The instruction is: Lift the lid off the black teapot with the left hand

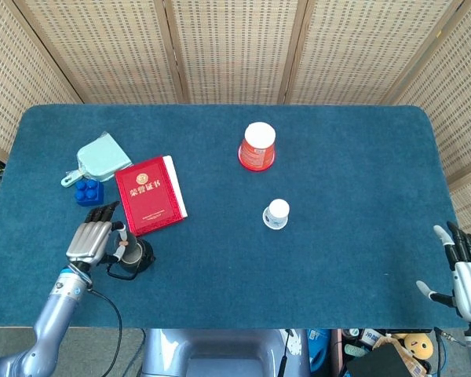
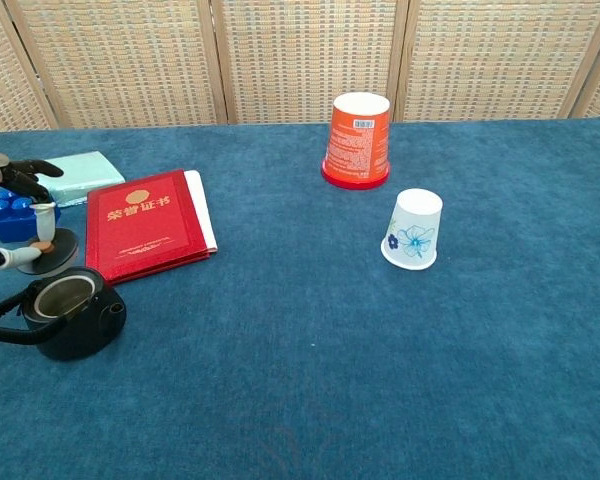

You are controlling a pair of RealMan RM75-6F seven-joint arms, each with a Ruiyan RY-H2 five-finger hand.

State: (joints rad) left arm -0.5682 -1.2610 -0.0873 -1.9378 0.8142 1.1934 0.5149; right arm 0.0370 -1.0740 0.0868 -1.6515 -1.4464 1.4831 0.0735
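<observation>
The black teapot point(image 2: 72, 318) stands near the front left of the table, also the teapot point(image 1: 135, 256) in the head view; its mouth is uncovered and its handle curves off to the left. My left hand point(image 2: 18, 215) holds the round black lid point(image 2: 48, 250) by its knob in the air, above and left of the pot. In the head view that left hand point(image 1: 90, 241) hovers just left of the pot. My right hand point(image 1: 465, 271) is at the table's front right corner, fingers spread, holding nothing.
A red booklet point(image 2: 145, 223) lies right behind the teapot. A pale green dustpan point(image 2: 68, 169) and a blue brick point(image 2: 13, 217) sit at the far left. An upturned orange cup point(image 2: 357, 141) and an upturned flowered paper cup point(image 2: 414, 230) stand mid-table.
</observation>
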